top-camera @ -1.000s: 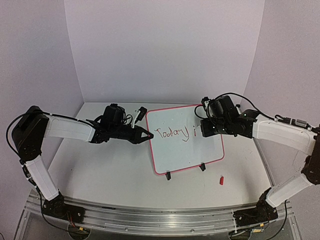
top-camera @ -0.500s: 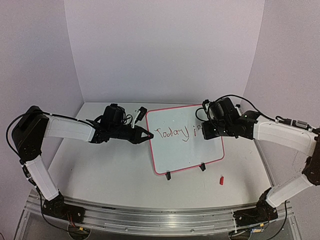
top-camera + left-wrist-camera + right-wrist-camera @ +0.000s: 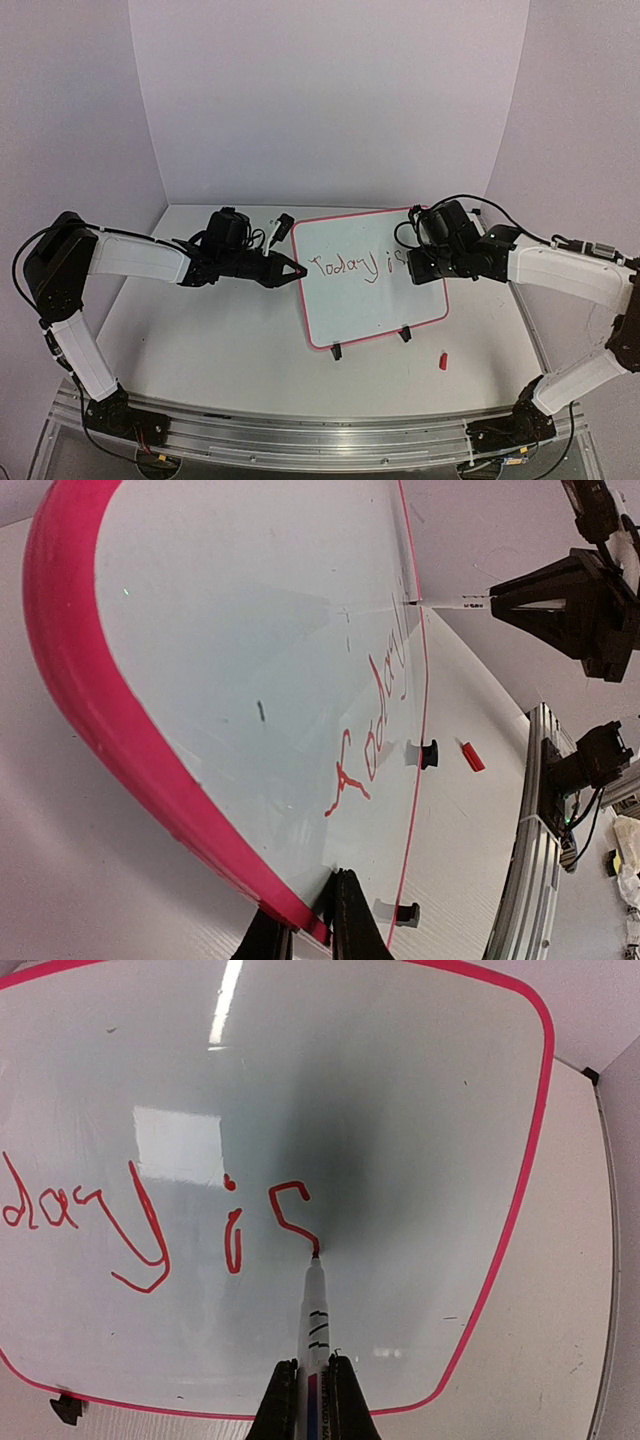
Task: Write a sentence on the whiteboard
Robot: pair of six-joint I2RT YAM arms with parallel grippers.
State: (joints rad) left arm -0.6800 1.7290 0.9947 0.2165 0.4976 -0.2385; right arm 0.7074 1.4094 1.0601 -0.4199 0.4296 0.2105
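Observation:
The whiteboard (image 3: 345, 300) with a red-pink frame leans on a stand in mid-table; it also shows in the left wrist view (image 3: 230, 630) and the right wrist view (image 3: 400, 1090). The sentence (image 3: 345, 266) is in red marker and reads "Today i" plus a part-drawn "s" (image 3: 290, 1210). My right gripper (image 3: 312, 1385) is shut on a white marker (image 3: 314, 1310) whose tip touches the board at the end of the "s". My left gripper (image 3: 312, 930) is shut on the board's left frame edge (image 3: 290, 905); in the top view it (image 3: 298, 269) sits at the board's left side.
A small red marker cap (image 3: 442, 359) lies on the table right of the board's front; it also shows in the left wrist view (image 3: 472, 756). The stand's black feet (image 3: 337, 352) poke out under the board. A small black object (image 3: 282, 226) lies behind the board's right corner.
My right gripper has moved slightly right and nearer with the marker, and the red stroke after the "i" has grown into part of an "s". The left arm has not moved.

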